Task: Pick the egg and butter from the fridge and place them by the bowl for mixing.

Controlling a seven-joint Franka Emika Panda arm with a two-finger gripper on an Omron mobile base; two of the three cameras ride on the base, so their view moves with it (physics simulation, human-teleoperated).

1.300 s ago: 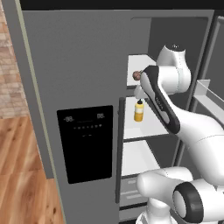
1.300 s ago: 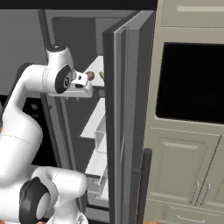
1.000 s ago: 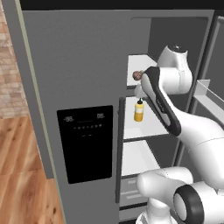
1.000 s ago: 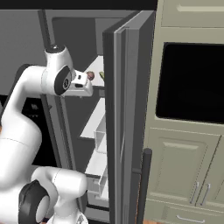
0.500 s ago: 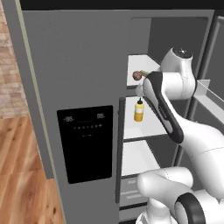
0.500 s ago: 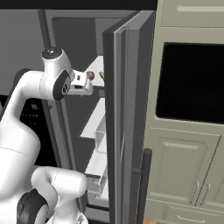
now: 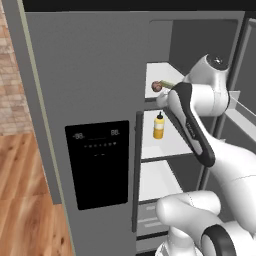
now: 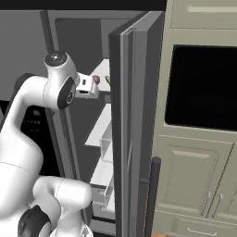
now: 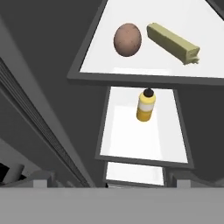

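Your gripper (image 9: 113, 180) is spread wide. Its two tips sit low at the far left and far right of the hand view, with nothing between them, so it holds nothing and touches nothing. In the right base view the gripper (image 8: 90, 87) hangs just in front of the top shelf, close to the egg (image 8: 96, 79) but apart from it.

Much is hard to read from the base. In the left base view the arm's upper link covers most of the hand, but you see the whole egg (image 7: 157, 86) and much of the butter (image 7: 168, 85) past it. In the right base view the open fridge (image 8: 134, 115) door edge cuts off the shelves, and the butter (image 8: 107, 79) is a small greenish fleck. The fingertips are dim grey stubs at the bottom of the hand view.

The hand view is your clearest look. The egg (image 9: 127, 39) is a speckled brownish oval lying on the white top shelf (image 9: 144, 70). The butter (image 9: 173, 43) is a pale yellow-green stick lying flat just beside it, not touching. One shelf below stands a yellow bottle (image 9: 145, 105) with a dark cap, upright.
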